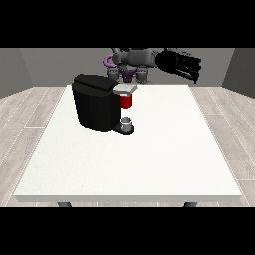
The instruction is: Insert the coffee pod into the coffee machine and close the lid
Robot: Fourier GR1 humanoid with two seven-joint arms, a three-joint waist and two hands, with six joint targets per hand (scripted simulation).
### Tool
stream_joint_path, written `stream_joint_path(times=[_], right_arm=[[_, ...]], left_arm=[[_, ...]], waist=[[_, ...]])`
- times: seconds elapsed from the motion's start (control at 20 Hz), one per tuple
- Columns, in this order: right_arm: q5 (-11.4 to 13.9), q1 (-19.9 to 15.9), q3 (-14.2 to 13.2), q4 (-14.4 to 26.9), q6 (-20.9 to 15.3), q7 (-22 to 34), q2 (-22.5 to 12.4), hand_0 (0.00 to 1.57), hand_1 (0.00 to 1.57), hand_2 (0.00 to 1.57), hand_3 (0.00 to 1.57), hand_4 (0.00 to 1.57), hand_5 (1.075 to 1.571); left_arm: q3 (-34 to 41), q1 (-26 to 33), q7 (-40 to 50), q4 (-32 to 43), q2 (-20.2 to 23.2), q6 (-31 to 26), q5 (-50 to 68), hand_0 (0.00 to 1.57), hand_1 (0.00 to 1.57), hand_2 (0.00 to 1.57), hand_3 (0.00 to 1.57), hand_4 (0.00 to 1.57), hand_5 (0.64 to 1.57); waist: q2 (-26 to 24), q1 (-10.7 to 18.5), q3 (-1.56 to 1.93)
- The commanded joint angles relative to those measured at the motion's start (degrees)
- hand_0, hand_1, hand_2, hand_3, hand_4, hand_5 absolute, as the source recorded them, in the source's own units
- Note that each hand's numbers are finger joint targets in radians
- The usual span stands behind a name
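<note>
A large white desk (149, 164) is seen from its near edge, with the robot (130, 62) small at the top of the view behind it. A black coffee machine (94, 102) is stood on the desk's left half, toward the robot's side. At the machine's front, facing the view's right, a grey head piece (124, 88) is seen, and a red part (126, 101) is held directly beneath it; whether this red part is the coffee pod cannot be told, and no pod is made out elsewhere on the desk. Under the red part, a small grey cup (127, 123) is set on the machine's black base. The lid is down.

The hand at the view's right (185, 65) is raised above the desk's far edge, well apart from the machine, with its dark fingers spread and extended, nothing being held in them. No hand is made out at the view's left, where only 1 purple and grey part of the robot's body is shown behind the machine.
</note>
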Motion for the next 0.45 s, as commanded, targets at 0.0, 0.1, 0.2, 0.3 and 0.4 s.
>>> stream_joint_path(times=[0.0, 0.1, 0.2, 0.3, 0.4], right_arm=[[-0.63, 0.57, 2.74, -1.15, 0.26, -3.23, 5.14, 0.00, 0.00, 0.00, 0.00, 0.00, 1.571], [0.12, 2.25, 3.04, 0.57, -1.30, -8.28, 6.53, 0.00, 0.00, 0.00, 0.00, 0.00, 1.571], [-2.06, 5.29, 3.16, 0.07, 1.80, -10.94, 7.13, 0.00, 0.00, 0.00, 0.00, 0.22, 1.571], [0.00, 9.33, 7.46, -1.16, -1.89, -10.33, 14.11, 0.00, 0.00, 0.00, 0.00, 0.19, 1.571], [-2.53, 12.13, 7.45, -1.53, 3.30, -11.63, 12.84, 0.00, 0.00, 0.00, 0.00, 0.26, 1.571]], left_arm=[[0.65, 3.52, -3.15, 2.22, 0.16, 0.59, -0.55, 0.00, 0.00, 0.00, 0.00, 0.33, 1.571], [0.45, 2.31, -0.65, 0.06, 0.35, -0.16, 0.40, 0.00, 0.00, 0.00, 0.00, 0.26, 1.571], [1.73, 3.91, 2.36, -0.52, 0.45, 0.77, 1.15, 0.00, 0.00, 0.00, 0.00, 0.27, 1.571], [1.67, 7.50, 1.89, 1.17, -0.57, 1.53, 0.98, 0.00, 0.00, 0.00, 0.00, 0.27, 1.571], [2.28, 11.84, -1.04, 1.69, -0.76, 2.64, 0.44, 0.00, 0.00, 0.00, 0.00, 0.27, 1.571]], waist=[[-2.17, -4.05, -0.06], [-1.76, -3.97, -0.04], [-5.46, -6.77, -0.01], [-9.69, -8.42, -0.03], [-11.47, -12.11, -0.03]])
